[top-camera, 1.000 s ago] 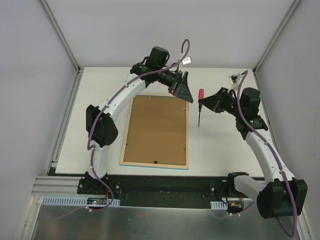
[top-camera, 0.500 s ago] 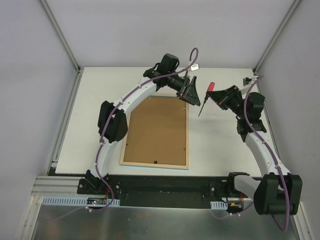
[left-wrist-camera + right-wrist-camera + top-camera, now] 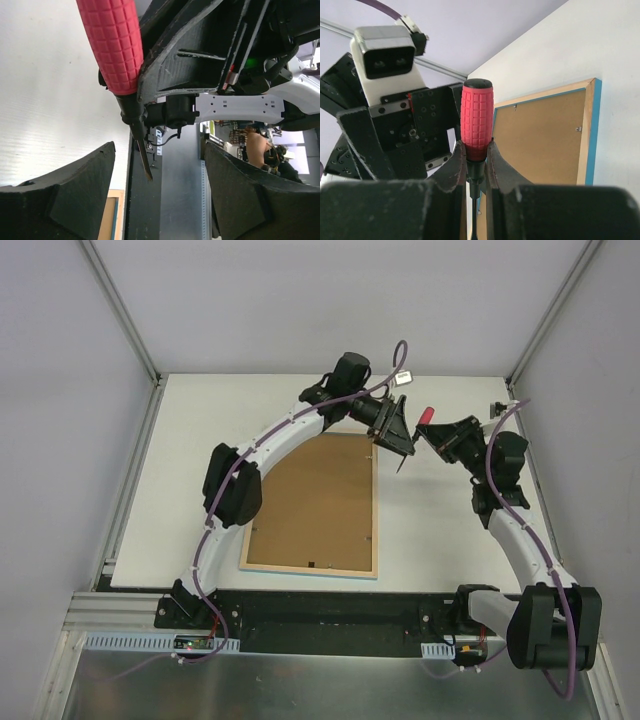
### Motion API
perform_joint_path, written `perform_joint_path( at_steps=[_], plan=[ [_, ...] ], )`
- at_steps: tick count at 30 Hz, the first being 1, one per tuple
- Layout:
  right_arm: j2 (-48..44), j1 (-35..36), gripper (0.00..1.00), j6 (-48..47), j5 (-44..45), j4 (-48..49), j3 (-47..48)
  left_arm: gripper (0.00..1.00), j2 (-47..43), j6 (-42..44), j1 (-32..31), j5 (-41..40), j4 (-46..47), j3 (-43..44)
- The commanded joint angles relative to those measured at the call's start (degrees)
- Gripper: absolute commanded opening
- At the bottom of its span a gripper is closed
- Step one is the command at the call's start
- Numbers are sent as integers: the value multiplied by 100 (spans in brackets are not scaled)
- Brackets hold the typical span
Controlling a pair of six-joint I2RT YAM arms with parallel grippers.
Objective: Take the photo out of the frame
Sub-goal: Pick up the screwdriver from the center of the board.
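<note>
The frame [image 3: 318, 508] lies face down on the white table, its brown back panel up, rimmed in pale wood with a turquoise edge. The photo is hidden under that panel. My right gripper [image 3: 436, 432] is shut on the red-handled screwdriver [image 3: 424, 415], held above the table beside the frame's far right corner, blade slanting down. In the right wrist view the fingers [image 3: 454, 167] pinch the handle's [image 3: 477, 125] base. My left gripper [image 3: 402, 436] is right beside it, open. In the left wrist view, the screwdriver shaft [image 3: 142, 157] hangs between its spread fingers [image 3: 75, 185], untouched.
The white table [image 3: 450, 540] extends right of the frame and ends at a black rail [image 3: 330, 610] near the arm bases. Grey walls with metal posts [image 3: 120, 310] close in the back and sides. Small turn clips [image 3: 369, 537] sit along the back panel's edge.
My left gripper has swung right from the frame's far edge to the screwdriver. My right gripper has carried the screwdriver farther back and tilted it toward the left gripper.
</note>
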Motion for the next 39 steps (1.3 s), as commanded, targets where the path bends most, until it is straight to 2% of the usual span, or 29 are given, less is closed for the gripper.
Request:
perform_joint_path(
  at_steps=[1, 5, 9, 14, 19, 20, 22, 24, 26, 30, 32, 39],
  plan=[
    [-192, -29, 1, -28, 97, 479, 6, 67, 102, -379, -107, 202, 477, -127],
    [-253, -29, 1, -10, 97, 479, 6, 48, 111, -432, -116, 211, 547, -232],
    [-297, -38, 1, -10, 80, 479, 6, 38, 111, -441, -125, 185, 574, -303],
    [-341, -29, 1, -45, 71, 426, 6, 1, 94, -458, -134, 115, 583, -320],
    [-324, -38, 1, -343, 10, 84, 146, 0, -3, -388, -134, 167, 592, -434],
    [-315, -29, 11, -553, -121, -73, 251, 0, -38, -344, -125, 211, 591, -478],
    [-271, -29, 41, -1123, -498, -564, 567, 0, -169, -213, -108, 342, 600, -636],
    [-219, -29, 61, -1739, -1025, -1197, 936, 0, -389, -37, -81, 483, 574, -864],
    [-122, -29, 71, -2197, -1509, -1690, 1235, 0, -530, 112, -29, 641, 504, -1040],
    [133, -161, 71, -3250, -1923, -3043, 1903, 0, -758, 332, 94, 932, 294, -1190],
    [291, -161, 70, -3393, -2090, -3361, 2106, 0, -925, 560, 121, 958, 109, -1278],
    [730, -135, 65, -3192, -2257, -3178, 2238, 0, -1189, 746, 103, 1029, -103, -1550]
  ],
)
